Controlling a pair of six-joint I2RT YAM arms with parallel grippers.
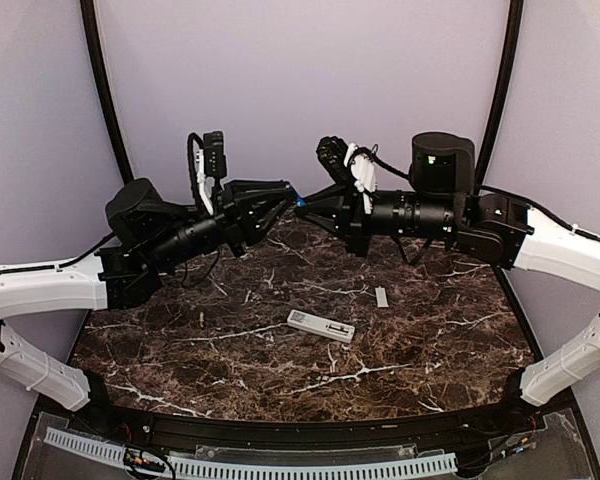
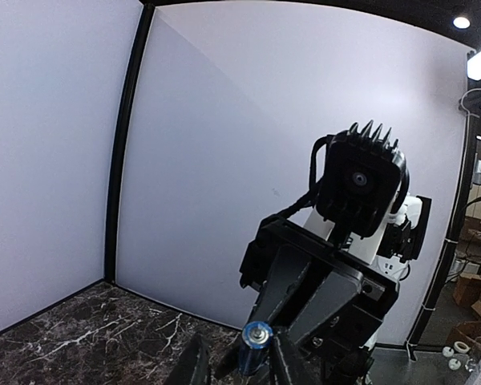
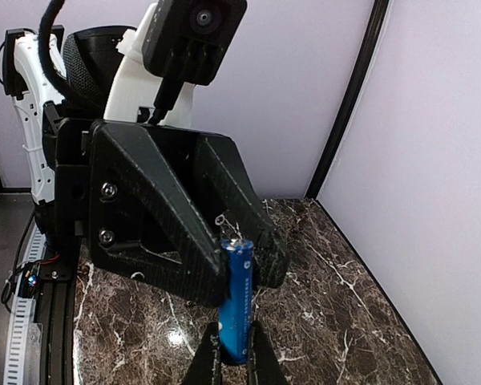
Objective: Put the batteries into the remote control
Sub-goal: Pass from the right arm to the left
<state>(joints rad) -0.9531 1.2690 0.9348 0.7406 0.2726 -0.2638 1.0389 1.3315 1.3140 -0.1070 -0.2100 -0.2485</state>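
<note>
Blue battery (image 3: 236,297) held in mid-air at top centre of the overhead view, above the marble table (image 1: 180,350). Right gripper (image 3: 232,357) clamped tight on its lower end. Left gripper (image 3: 242,277) has its jaws narrowed around the upper end; cannot tell whether they touch it. White remote control (image 1: 320,326) lies flat at table centre, with the grey cover piece (image 1: 381,297) near it, to the upper right.

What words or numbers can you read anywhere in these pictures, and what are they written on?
No text here can be read.
On the battery: tiny white print runs down its blue side, too small to read.
On the remote: any signs on it are too small to read.
Nothing else shows words, numbers or labels.
</note>
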